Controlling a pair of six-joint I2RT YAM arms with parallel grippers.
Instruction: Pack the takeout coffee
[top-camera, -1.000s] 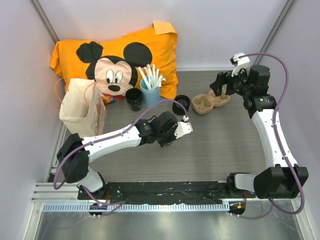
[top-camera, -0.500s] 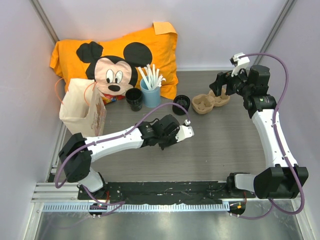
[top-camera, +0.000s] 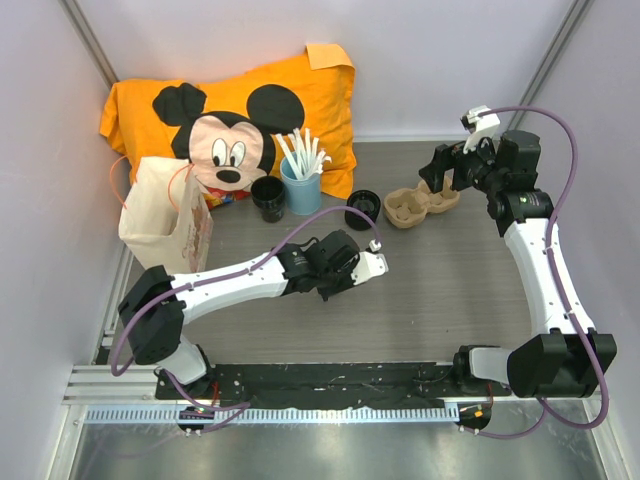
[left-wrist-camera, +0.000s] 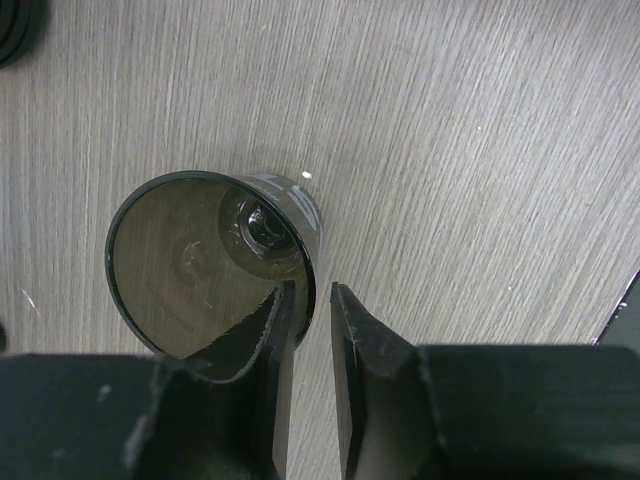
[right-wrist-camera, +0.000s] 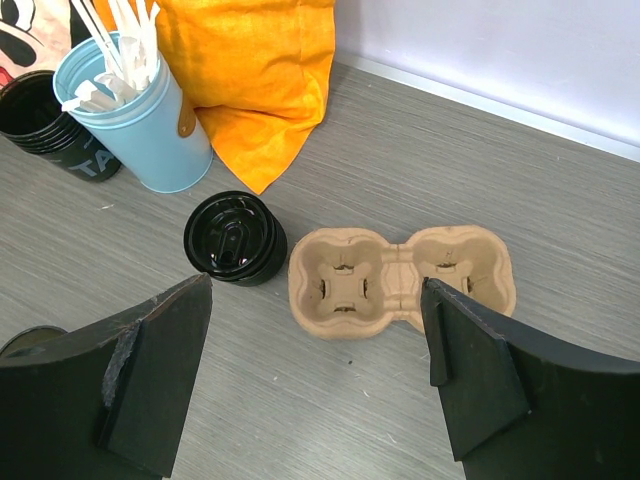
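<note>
The takeout coffee cup (left-wrist-camera: 190, 270), dark and translucent with no lid on it, stands on the wooden table. My left gripper (left-wrist-camera: 312, 290) straddles its rim, with one finger inside and the other outside. The fingers are narrowly parted, leaving a slim gap beside the cup wall. From above, the left gripper (top-camera: 345, 268) covers the cup. A black ridged lid stack (right-wrist-camera: 232, 238) sits next to a brown two-cup carrier (right-wrist-camera: 400, 278). My right gripper (right-wrist-camera: 316, 290) hovers wide open above them, holding nothing.
A blue cup of white sticks (top-camera: 301, 187) and a stack of black cups (top-camera: 268, 197) stand at the back. A paper bag (top-camera: 165, 215) stands at the left in front of an orange Mickey cushion (top-camera: 240, 110). Walls close in on three sides.
The left gripper has shifted slightly toward the near edge, and its fingers have parted a little from the cup's rim. The right arm has not moved.
</note>
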